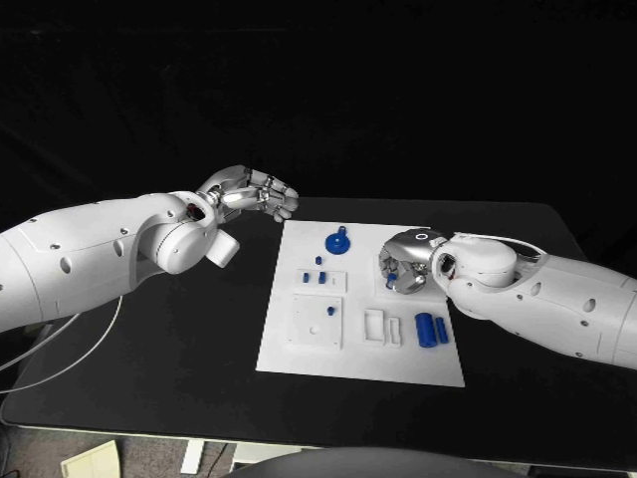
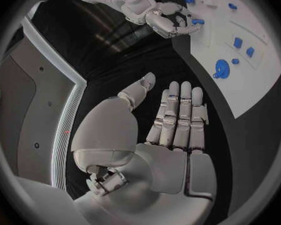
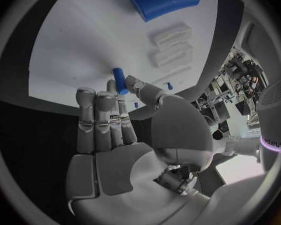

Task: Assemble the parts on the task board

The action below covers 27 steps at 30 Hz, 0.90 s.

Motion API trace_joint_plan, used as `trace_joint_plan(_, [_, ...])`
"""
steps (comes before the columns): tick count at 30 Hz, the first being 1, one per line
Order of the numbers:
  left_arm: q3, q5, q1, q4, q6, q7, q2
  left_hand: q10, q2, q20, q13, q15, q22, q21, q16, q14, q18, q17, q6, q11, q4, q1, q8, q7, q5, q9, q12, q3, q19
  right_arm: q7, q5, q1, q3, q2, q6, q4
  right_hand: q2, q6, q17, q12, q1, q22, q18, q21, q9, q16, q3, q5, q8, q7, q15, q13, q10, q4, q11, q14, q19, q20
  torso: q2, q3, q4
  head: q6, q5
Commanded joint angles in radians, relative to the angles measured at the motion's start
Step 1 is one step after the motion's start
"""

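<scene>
The white task board (image 1: 359, 354) lies in the middle of the black table. My right hand (image 1: 405, 261) hovers over its upper right part and pinches a small blue peg (image 3: 119, 80) between thumb and a finger; the peg (image 2: 197, 21) also appears in the left wrist view. My left hand (image 1: 250, 194) hangs past the board's far left corner, fingers partly curled, holding nothing. On the board sit a round blue knob piece (image 1: 337, 242), four small blue pieces (image 1: 315, 278) and two blue cylinders (image 1: 432, 331).
Two white raised blocks (image 1: 383, 327) stand left of the cylinders, and a white square plate (image 1: 316, 321) with a tiny blue peg sits at the board's left. A white cable (image 1: 75, 354) runs along the table's left side. Bare black table (image 1: 161, 388) surrounds the board.
</scene>
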Motion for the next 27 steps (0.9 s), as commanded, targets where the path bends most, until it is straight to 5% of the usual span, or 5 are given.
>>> trace_joint_plan(1, [0.0,0.005,0.0,-0.001,0.014,0.013,0.002,-0.009,0.002,0.006,-0.002,0.001,0.001,-0.006,-0.006,0.007,0.02,0.002,-0.005,-0.001,0.001,-0.001,0.004,0.0,0.0,-0.001,-0.002,-0.002,0.001,0.0,-0.012,-0.002,0.0,-0.008,-0.048,0.015,0.018,0.009,0.003,0.007,0.008,0.003,0.092,0.007,0.009,0.009,0.01,-0.002,0.007,-0.001,-0.01,0.01,0.023,-0.002,-0.006,0.0,0.007,-0.003,-0.001,0.0001,-0.0001,0.002,-0.001])
trace_joint_plan(5, [0.0,0.005,0.0,-0.004,0.014,0.014,0.003,-0.009,0.003,0.006,-0.002,0.001,0.002,-0.006,-0.006,0.007,0.02,0.002,-0.005,-0.001,0.001,-0.001,0.004,0.0,0.0,-0.001,-0.002,-0.002,0.001,-0.003,-0.009,-0.001,0.006,-0.026,-0.052,0.041,0.019,0.012,0.005,0.009,0.006,0.005,0.092,0.01,0.013,0.011,0.015,-0.002,0.008,-0.002,-0.012,0.015,0.025,-0.005,-0.007,0.001,0.008,-0.005,-0.001,-0.0001,-0.0001,0.002,0.0])
trace_joint_plan(10, [0.0,0.005,0.0,-0.007,0.014,0.014,0.005,-0.009,0.003,0.006,-0.002,0.001,0.002,-0.006,-0.007,0.008,0.02,0.003,-0.005,-0.001,0.001,-0.001,0.004,0.0,0.0,-0.001,-0.002,-0.002,0.001,-0.005,0.006,0.002,0.052,-0.052,-0.048,0.092,0.018,0.014,0.006,0.01,0.005,0.007,0.092,0.012,0.016,0.013,0.018,-0.002,0.01,-0.003,-0.013,0.02,0.027,-0.006,-0.008,0.001,0.009,-0.007,-0.001,-0.0002,-0.0005,0.004,0.003])
trace_joint_plan(15, [0.0,0.005,0.0,-0.007,0.015,0.014,0.005,-0.009,0.003,0.006,-0.002,0.001,0.002,-0.006,-0.007,0.008,0.02,0.003,-0.005,-0.001,0.001,-0.001,0.004,0.0,0.0,-0.001,-0.002,-0.002,0.001,0.006,0.036,0.017,0.07,-0.07,-0.051,0.138,0.017,0.015,0.007,0.011,0.004,0.008,0.092,0.013,0.017,0.014,0.02,-0.002,0.011,-0.004,-0.013,0.023,0.028,-0.007,-0.009,0.001,0.009,-0.007,-0.001,-0.0009,-0.0007,0.006,0.003])
trace_joint_plan(27, [0.001,0.005,0.0,-0.002,0.013,0.017,0.006,-0.009,0.003,0.006,-0.002,0.001,0.003,-0.007,-0.008,0.008,0.02,0.004,-0.006,-0.001,0.001,-0.001,0.005,0.0,0.0,-0.002,-0.002,-0.002,0.001,0.042,0.076,0.015,0.063,0.014,-0.082,0.194,0.018,0.016,0.008,0.012,0.002,0.009,0.092,0.015,0.02,0.015,0.022,-0.002,0.011,-0.004,-0.014,0.026,0.028,-0.008,-0.01,0.002,0.01,-0.009,0.0,-0.0012,-0.0001,0.003,0.021])
